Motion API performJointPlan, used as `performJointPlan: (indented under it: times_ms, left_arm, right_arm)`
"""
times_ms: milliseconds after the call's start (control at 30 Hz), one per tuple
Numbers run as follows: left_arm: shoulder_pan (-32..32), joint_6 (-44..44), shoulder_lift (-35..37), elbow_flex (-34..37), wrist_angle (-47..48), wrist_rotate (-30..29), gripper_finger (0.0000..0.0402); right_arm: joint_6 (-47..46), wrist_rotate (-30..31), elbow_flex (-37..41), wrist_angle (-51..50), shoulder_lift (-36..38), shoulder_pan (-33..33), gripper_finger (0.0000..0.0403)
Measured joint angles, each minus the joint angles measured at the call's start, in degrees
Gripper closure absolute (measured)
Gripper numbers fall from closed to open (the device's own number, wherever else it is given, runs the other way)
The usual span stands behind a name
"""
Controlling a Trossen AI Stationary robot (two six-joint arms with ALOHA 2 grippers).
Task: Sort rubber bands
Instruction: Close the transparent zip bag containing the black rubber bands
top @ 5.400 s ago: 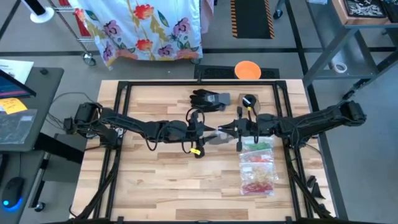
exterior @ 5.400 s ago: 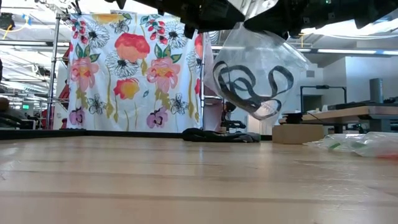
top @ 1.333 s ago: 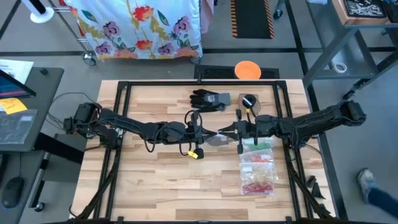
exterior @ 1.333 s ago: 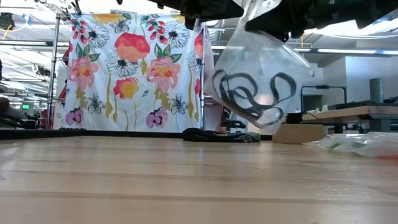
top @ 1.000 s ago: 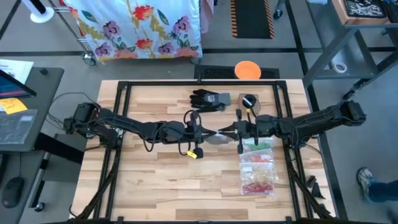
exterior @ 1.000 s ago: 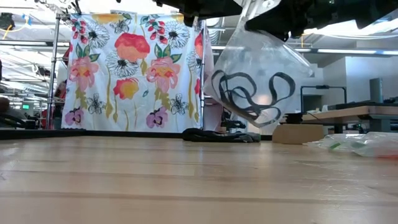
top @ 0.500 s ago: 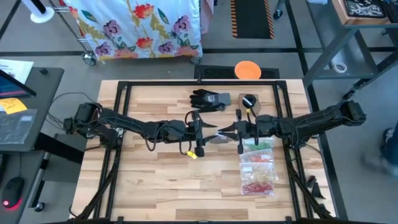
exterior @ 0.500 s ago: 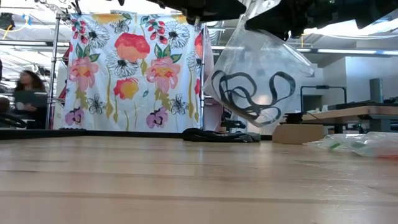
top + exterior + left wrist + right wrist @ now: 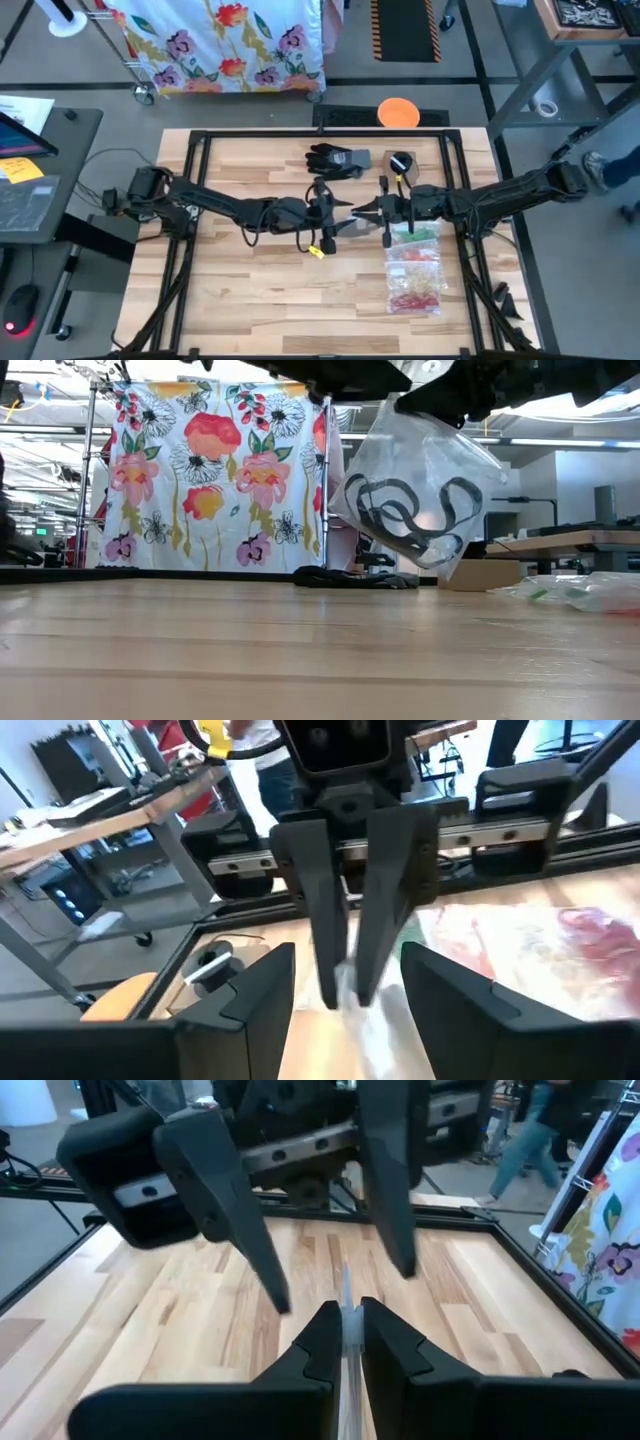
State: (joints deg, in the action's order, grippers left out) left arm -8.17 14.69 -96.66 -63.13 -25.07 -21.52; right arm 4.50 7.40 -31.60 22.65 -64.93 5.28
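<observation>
- Rubber bands (image 9: 405, 510), black ones, sit curled inside a clear plastic bag (image 9: 440, 460) that hangs in the air above the middle of the table (image 9: 250, 290), seen plainly in the low view.
- Right gripper (image 9: 343, 1325) has its fingers pressed together on the top edge of that bag, pinching the thin film; in the high view it sits at mid-table (image 9: 366, 211), pointing toward the other arm.
- Left gripper (image 9: 345, 985) faces it nose to nose (image 9: 336, 212), its fingers spread apart on either side of the bag's edge and gripping nothing that I can see.
- More bags (image 9: 414, 268) lie flat on the table on the right arm's side, just beside the right gripper: one shows green bands, the next pale yellow or orange ones, the nearest red ones. They look already filled and laid in a row.
- A black glove (image 9: 336, 160) lies at the far side of the table, with a small dark thing (image 9: 400, 162) near it and an orange disc (image 9: 397, 112) just past the table's far edge.
- No loose bands are visible on the bare wood in any view, so my judgement is that the sorting is close to done: the black bands are bagged, and what seems left is to close this bag or set it down with the others. Whether the bag's mouth is sealed cannot be told.
</observation>
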Motion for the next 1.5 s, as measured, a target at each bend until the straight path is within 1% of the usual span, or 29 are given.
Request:
performJointPlan:
  times_ms: [200,400,567,667,800,833,1000,1267,1400,1500]
  left_arm:
    - [-0.9,-0.5,0.7,-0.1,1.5,-0.3,0.0224]
    - [-0.9,-1.3,0.6,-0.1,2.2,-0.4,0.0252]
    - [-0.9,-1.3,0.6,-0.1,2.2,-0.4,0.0296]
    - [-0.9,-1.3,0.6,-0.1,2.2,-0.4,0.0331]
    - [-0.8,-1.5,0.7,-0.1,2.5,-0.5,0.0387]
    - [-0.8,-1.5,0.7,-0.1,2.6,-0.6,0.0394]
    - [-0.9,-1.5,0.7,-0.1,2.9,-2.8,0.0399]
    - [-0.9,-1.5,0.7,-0.1,3.1,-3.3,0.0401]
    - [-1.2,-1.7,1.7,-0.1,4.7,-3.4,0.0401]
    - [-2.0,-1.8,2.9,-0.1,6.5,-5.1,0.0401]
  right_arm:
    - [0.0,0.0,0.0,0.5,0.0,0.0,0.0374]
    - [0.0,0.0,0.0,0.6,0.0,0.0,0.0374]
    - [0.0,0.0,0.0,0.5,0.0,0.0,0.0373]
    - [0.0,0.0,0.0,0.5,0.0,0.0,0.0373]
    - [0.0,0.0,0.0,0.5,0.0,0.0,0.0373]
    - [0.0,0.0,0.0,0.4,0.0,0.0,0.0373]
    - [0.0,0.0,0.0,0.5,0.0,0.0,0.0373]
    - [0.0,0.0,0.0,0.5,0.0,0.0,0.0372]
    - [0.0,0.0,-0.1,0.7,0.0,0.0,0.0372]
    - [0.1,0.0,-0.1,0.7,0.0,0.0,0.0372]
